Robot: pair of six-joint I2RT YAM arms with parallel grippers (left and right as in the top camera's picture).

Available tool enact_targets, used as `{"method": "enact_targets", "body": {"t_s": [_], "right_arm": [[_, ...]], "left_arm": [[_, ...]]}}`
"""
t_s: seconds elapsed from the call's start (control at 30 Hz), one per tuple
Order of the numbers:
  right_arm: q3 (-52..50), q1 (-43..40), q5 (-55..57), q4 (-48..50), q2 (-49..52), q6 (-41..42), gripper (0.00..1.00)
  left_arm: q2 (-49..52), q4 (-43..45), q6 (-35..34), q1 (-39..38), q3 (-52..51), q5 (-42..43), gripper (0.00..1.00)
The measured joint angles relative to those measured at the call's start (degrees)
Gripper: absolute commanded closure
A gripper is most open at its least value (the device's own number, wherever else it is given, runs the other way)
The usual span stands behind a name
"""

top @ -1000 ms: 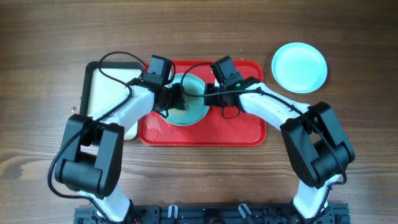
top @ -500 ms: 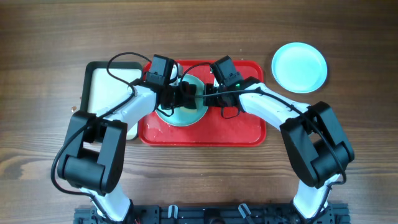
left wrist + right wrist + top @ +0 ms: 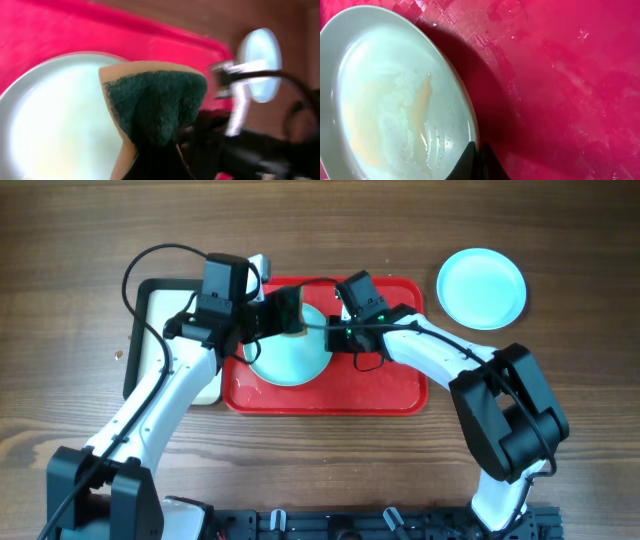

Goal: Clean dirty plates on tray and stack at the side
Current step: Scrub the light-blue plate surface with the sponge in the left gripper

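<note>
A pale blue plate (image 3: 290,352) with yellowish smears lies tilted on the red tray (image 3: 380,390); it also shows in the right wrist view (image 3: 385,100) and the left wrist view (image 3: 55,120). My right gripper (image 3: 333,332) is shut on the plate's right rim (image 3: 474,145) and holds that edge up. My left gripper (image 3: 285,310) is shut on a sponge with a dark green scouring face (image 3: 155,102) and holds it well above the plate. A second pale blue plate (image 3: 481,288) lies on the table at the far right. No white plate shows.
A black-rimmed cream tray (image 3: 172,330) lies left of the red tray, partly under my left arm. The red tray's surface (image 3: 570,80) is wet with droplets. Bare wooden table (image 3: 560,410) surrounds everything.
My left arm has risen, lifting the sponge well off the plate. The plate shows more fully. My right gripper has stayed on the rim.
</note>
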Motion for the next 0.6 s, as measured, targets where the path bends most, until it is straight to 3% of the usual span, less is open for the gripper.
{"method": "enact_targets", "body": {"t_s": [0.23, 0.6], "right_arm": [[0.0, 0.0, 0.0, 0.07, 0.0, 0.0, 0.96], [0.0, 0.02, 0.0, 0.22, 0.0, 0.0, 0.96]], "left_arm": [[0.35, -9.38, 0.0, 0.0, -0.07, -11.56, 0.96], [6.36, -7.87, -0.61, 0.0, -0.61, -17.22, 0.96]]}}
